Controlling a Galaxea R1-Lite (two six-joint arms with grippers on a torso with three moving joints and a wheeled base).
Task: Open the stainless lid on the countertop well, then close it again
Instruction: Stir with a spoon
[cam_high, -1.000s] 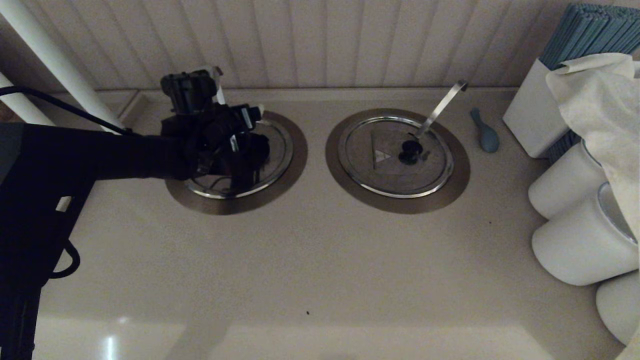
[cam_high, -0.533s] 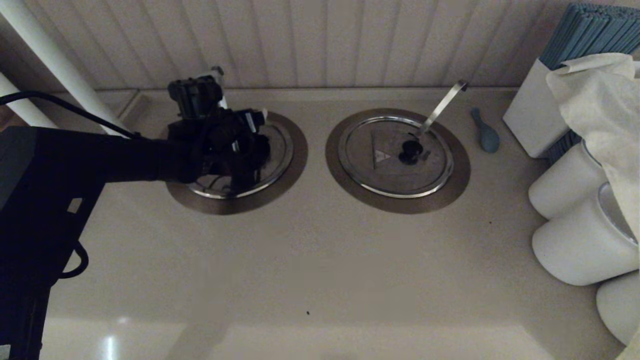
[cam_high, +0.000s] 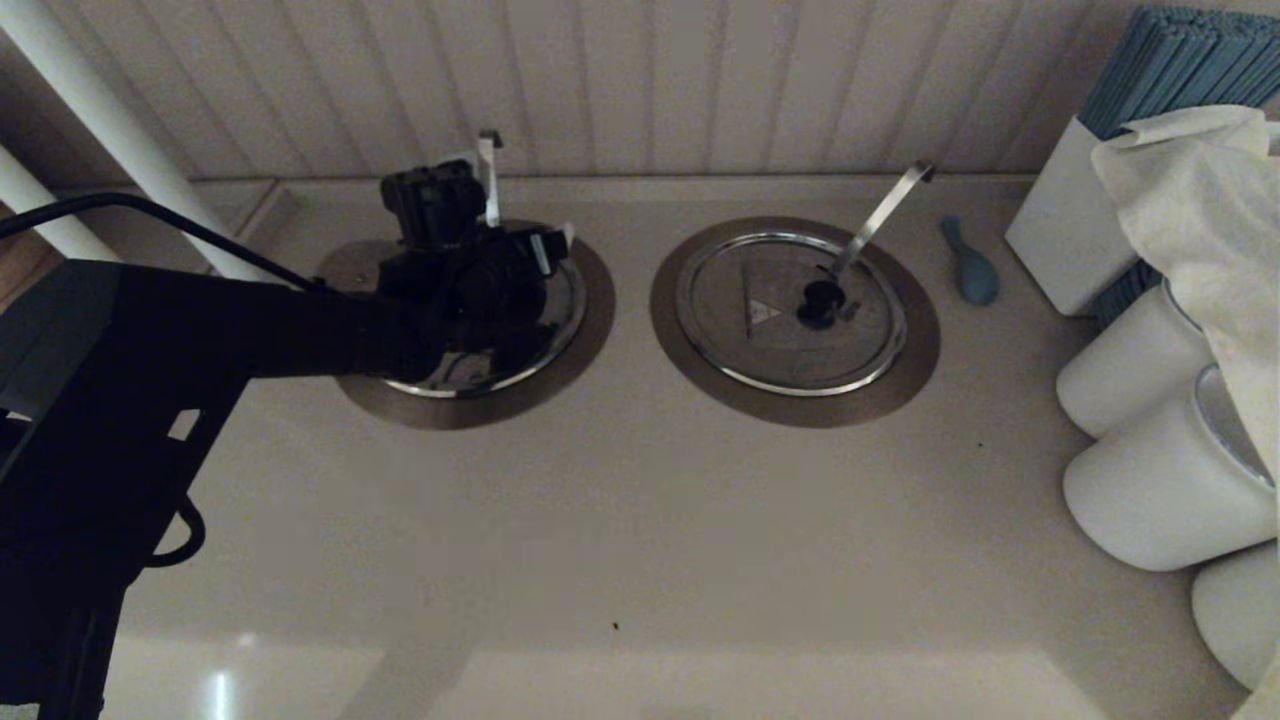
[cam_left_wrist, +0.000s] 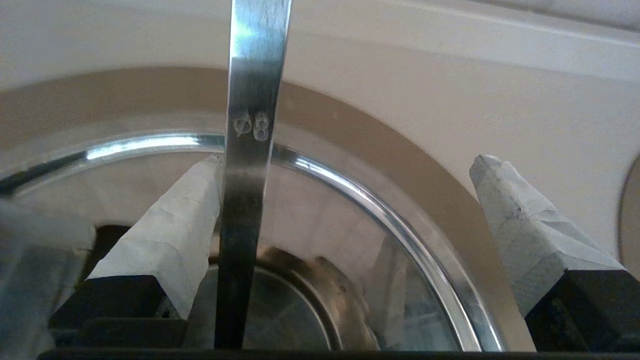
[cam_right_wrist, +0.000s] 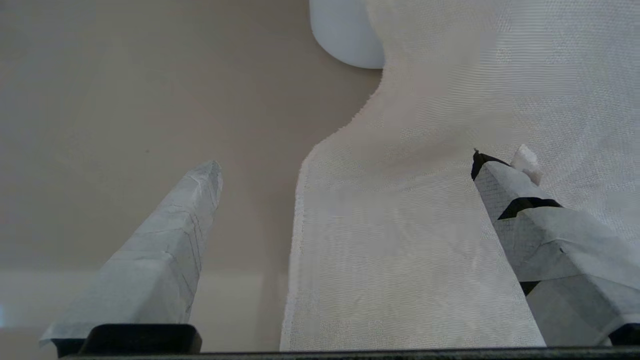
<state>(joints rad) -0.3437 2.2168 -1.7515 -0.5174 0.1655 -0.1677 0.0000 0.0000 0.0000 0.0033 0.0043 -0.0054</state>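
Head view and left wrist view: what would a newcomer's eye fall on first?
The big black left arm, reaching from the left over the twin lid, draws the eye first. The left gripper hangs there with its jaws open, one of them beside a broad steel strap handle. To the right, the stainless lid lies flat on its well, a black knob at its centre.

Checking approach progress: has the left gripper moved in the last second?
Yes. The left gripper has shifted to the robot's right over the left-hand flange, toward the stainless lid.
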